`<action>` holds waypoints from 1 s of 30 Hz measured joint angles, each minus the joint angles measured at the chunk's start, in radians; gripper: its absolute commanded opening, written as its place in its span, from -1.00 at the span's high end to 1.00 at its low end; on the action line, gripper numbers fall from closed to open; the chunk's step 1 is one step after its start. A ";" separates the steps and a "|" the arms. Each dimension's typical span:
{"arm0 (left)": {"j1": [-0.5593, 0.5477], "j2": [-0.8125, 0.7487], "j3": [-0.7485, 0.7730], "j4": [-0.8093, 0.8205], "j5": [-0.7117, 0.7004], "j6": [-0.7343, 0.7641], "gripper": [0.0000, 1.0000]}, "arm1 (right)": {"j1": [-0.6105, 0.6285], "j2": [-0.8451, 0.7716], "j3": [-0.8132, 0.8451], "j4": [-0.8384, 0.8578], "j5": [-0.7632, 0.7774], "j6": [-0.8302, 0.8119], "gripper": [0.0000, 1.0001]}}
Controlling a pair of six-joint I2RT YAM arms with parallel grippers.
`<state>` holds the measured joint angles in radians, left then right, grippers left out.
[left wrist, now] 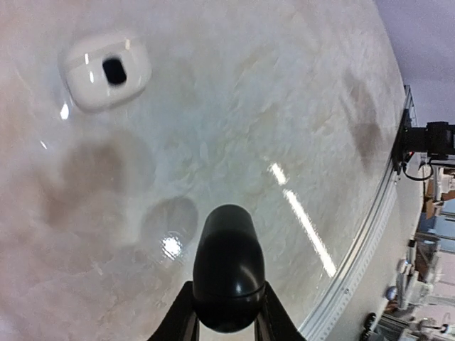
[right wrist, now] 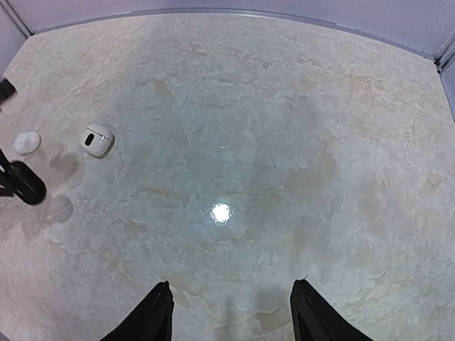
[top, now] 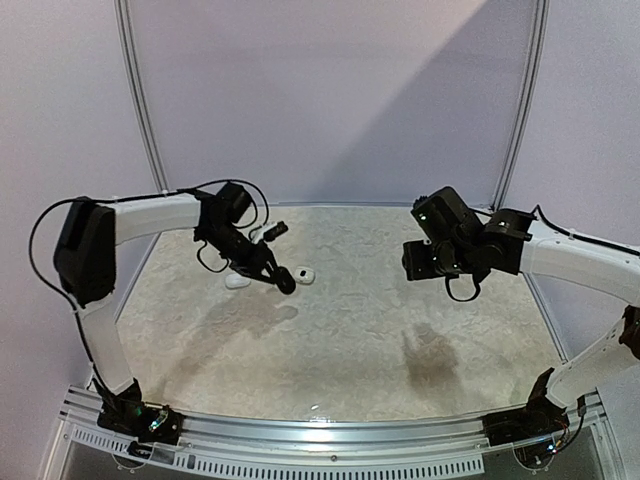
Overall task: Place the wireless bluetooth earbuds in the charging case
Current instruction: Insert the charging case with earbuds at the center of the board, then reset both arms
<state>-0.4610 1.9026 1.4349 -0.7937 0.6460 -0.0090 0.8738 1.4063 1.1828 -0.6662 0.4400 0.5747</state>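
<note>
The left arm's fingers [left wrist: 178, 321] pinch a black pebble-shaped charging case [left wrist: 227, 263] above the counter, just left of its centre. A white case [top: 303, 272] and another white piece [top: 237, 281] lie near it. On the right, the right arm's fingers [right wrist: 155, 316] hang spread apart above the counter.

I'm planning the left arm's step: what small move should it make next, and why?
Probably lower the left pincer and set the black case on the table near the white case. The pincer grips it in the air above its shadow, and the right pincer is open and far away, so nothing can open it there.
</note>
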 measured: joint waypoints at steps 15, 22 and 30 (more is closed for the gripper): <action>0.016 0.150 -0.061 0.010 -0.007 -0.131 -0.96 | -0.010 -0.010 -0.004 -0.008 -0.007 0.083 -0.98; 0.024 -0.044 -0.074 -0.036 -0.134 -0.122 -0.99 | -0.206 -0.025 -0.026 -0.006 -0.085 0.106 -0.98; 0.055 -0.561 -0.174 0.011 -0.407 0.039 -0.99 | -0.593 -0.180 -0.237 0.089 -0.201 0.098 -0.98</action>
<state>-0.4065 1.3415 1.2610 -0.7826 0.2394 0.0296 0.2810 1.2259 0.9463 -0.5777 0.2390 0.6731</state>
